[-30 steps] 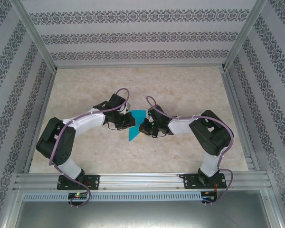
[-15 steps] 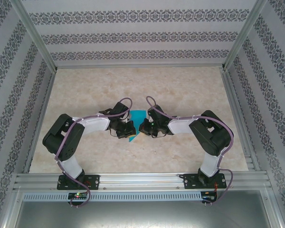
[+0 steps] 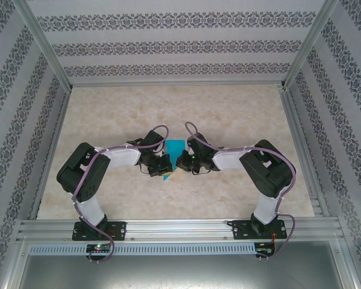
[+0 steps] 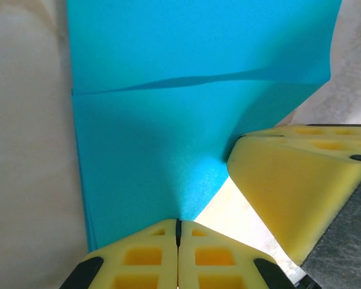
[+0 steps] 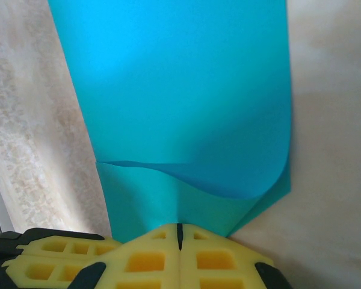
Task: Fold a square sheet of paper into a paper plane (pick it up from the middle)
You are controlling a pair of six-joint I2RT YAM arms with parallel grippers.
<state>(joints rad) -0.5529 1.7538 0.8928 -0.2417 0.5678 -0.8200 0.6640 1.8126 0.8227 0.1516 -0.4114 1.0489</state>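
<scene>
Clamped shut at the left tool [image 4: 178, 227], with yellow pads [image 4: 141, 259] flush together on one edge of the square sheet of paper [image 4: 162, 144]. Clamped shut likewise at the right tool [image 5: 179, 230], gripping the opposite edge of the same sheet.

From the left wrist:
- teal paper in two layers;
- a loose upper flap curving across and lifting off the layer beneath;
- a yellow finger [image 4: 292, 180] of the right tool against the sheet's right edge.

From the right wrist:
- doubled over, with the top layer bowed up in a soft curl just ahead of the tool;
- a rounded fold along the right side, not pressed flat.

From above:
- tip to tip near the middle of the desk [image 3: 240, 114], left tool [image 3: 163, 164] facing right tool [image 3: 183, 161];
- paper [image 3: 174, 147] between them, with the far part showing between the two wrists and a small near corner poking out beside the left tool;
- pale marbled desk on every side of the sheet;
- patterned walls [image 3: 180, 45] left, right and far.
</scene>
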